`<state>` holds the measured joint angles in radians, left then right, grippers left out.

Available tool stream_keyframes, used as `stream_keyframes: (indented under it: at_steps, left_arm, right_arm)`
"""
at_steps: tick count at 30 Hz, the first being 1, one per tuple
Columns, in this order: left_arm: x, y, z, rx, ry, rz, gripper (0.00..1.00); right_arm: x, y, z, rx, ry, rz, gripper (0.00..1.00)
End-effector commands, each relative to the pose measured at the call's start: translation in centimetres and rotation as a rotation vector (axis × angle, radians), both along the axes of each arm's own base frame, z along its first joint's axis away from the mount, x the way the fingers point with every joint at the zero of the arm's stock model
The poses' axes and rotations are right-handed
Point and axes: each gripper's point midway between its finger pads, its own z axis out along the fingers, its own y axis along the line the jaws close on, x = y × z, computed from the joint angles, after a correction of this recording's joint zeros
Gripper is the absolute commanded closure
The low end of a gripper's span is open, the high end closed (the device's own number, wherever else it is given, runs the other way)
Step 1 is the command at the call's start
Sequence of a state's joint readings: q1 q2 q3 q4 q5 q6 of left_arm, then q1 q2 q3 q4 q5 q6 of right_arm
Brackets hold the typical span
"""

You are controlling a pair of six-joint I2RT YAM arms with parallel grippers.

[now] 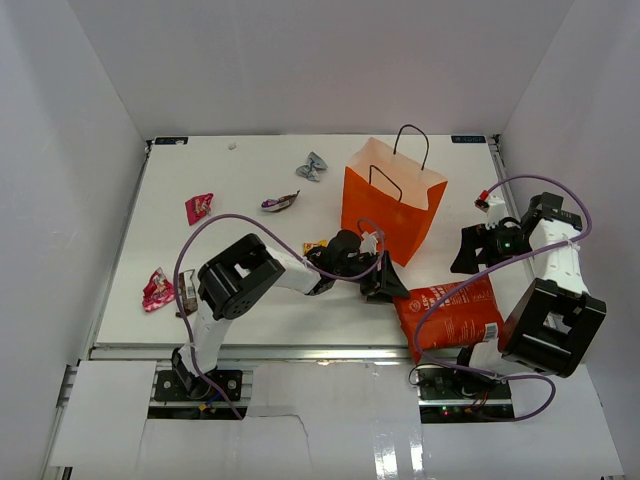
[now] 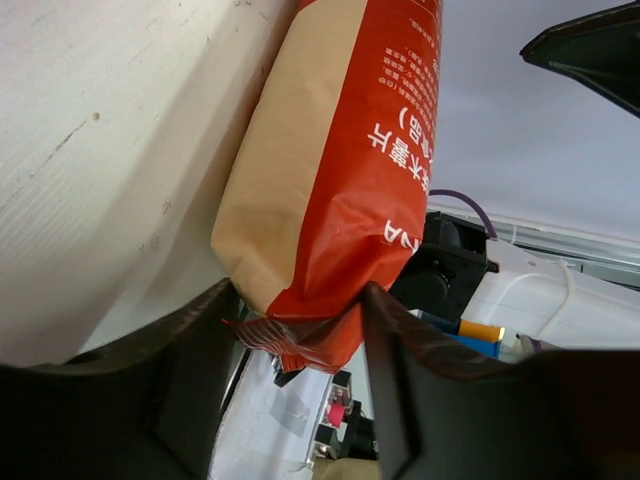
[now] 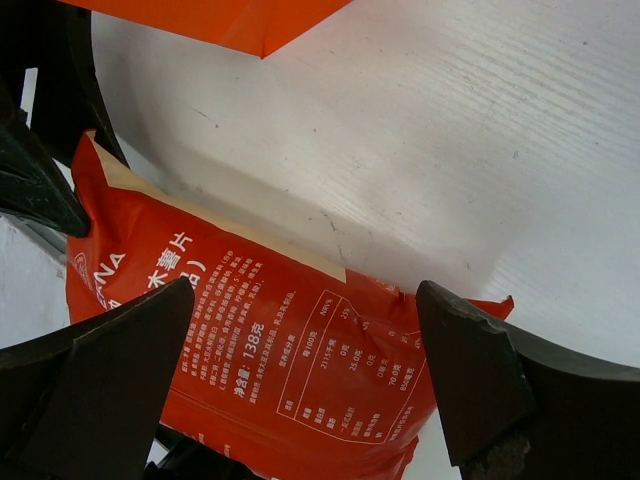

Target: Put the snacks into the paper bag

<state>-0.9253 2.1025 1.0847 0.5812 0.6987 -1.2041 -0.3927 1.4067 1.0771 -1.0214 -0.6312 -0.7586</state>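
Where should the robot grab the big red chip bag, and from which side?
Grab the chip bag by its flat crimped end, coming in low from the left, where the left gripper sits. The bag lies flat and its middle is wide and puffy, so only that thin seam fits between fingers. The left fingers pinch it there.

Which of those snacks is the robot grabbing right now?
The big red-orange chip bag: the left gripper pinches its crimped end. The small wrappers lie far off.
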Motion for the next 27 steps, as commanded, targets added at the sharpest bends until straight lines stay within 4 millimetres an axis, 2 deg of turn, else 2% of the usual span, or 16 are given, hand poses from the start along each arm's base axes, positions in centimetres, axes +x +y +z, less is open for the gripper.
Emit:
stream_keyframes:
  at_steps: [1, 2, 3, 6, 7, 9, 11, 13, 16, 17, 18, 19, 20, 25, 26, 27]
  left_arm:
    - [-0.2, -0.7, 2.5, -0.063, -0.056, -0.035, 0.42]
    - [-0.2, -0.8, 2.8, -0.072, -0.063, -0.040, 0.47]
    - [-0.2, -0.8, 2.9, -0.075, -0.076, -0.047, 0.59]
    - [-0.5, -0.7, 4.1, -0.101, -0.109, -0.065, 0.73]
    - [-0.5, -0.5, 4.4, -0.109, -0.129, -0.075, 0.81]
    - [-0.7, 0.1, 5.7, -0.130, -0.157, -0.086, 0.88]
    - [-0.9, 1.1, 6.0, -0.129, -0.187, -0.100, 0.96]
    - [-1.0, 2.3, 7.2, -0.111, -0.217, -0.105, 1.00]
    - [-1.3, 3.8, 8.2, -0.039, -0.339, -0.135, 1.00]
    - [-0.6, 4.0, 8.8, -0.024, -0.440, -0.137, 1.00]
    - [-0.4, 4.4, 9.0, 0.012, -0.478, -0.138, 1.00]
    - [-1.0, 5.8, 8.8, 0.083, -0.482, -0.162, 1.00]
    - [-0.5, 6.4, 8.7, 0.112, -0.582, -0.181, 1.00]
    - [0.0, 10.8, 10.6, 0.261, -0.819, -0.222, 1.00]
    - [-0.1, 11.5, 12.4, 0.248, -0.880, -0.211, 1.00]
    - [0.3, 12.3, 13.1, 0.264, -0.953, -0.218, 1.00]
  right_arm:
    - [1.0, -0.4, 1.3, -0.006, -0.046, -0.008, 0.02]
    - [1.0, -0.4, 1.3, -0.005, -0.047, -0.009, 0.02]
    - [1.1, -0.4, 1.4, -0.006, -0.050, -0.009, 0.02]
    - [1.1, -0.3, 1.5, -0.001, -0.057, -0.008, 0.02]
    - [1.2, -0.2, 1.8, 0.003, -0.066, -0.004, 0.02]
    - [1.2, 0.0, 2.2, 0.010, -0.085, 0.013, 0.02]
    - [1.0, 0.6, 3.2, 0.025, -0.133, 0.072, 0.02]
    - [1.1, 1.5, 4.9, 0.056, -0.206, 0.147, 0.02]
    - [-0.1, 3.1, 7.0, 0.092, -0.326, 0.329, 0.02]
    - [0.1, 3.2, 7.7, 0.071, -0.391, 0.384, 0.02]
    - [0.2, 3.3, 8.2, 0.059, -0.433, 0.408, 0.03]
    - [0.1, 3.7, 9.0, 0.047, -0.493, 0.437, 0.03]
    - [0.4, 3.7, 9.4, 0.016, -0.557, 0.483, 0.04]
    - [1.5, 4.1, 11.9, -0.008, -0.679, 0.502, 0.04]
    - [1.8, 4.1, 12.2, -0.007, -0.687, 0.493, 0.03]
    - [2.0, 4.1, 12.6, 0.001, -0.684, 0.472, 0.03]
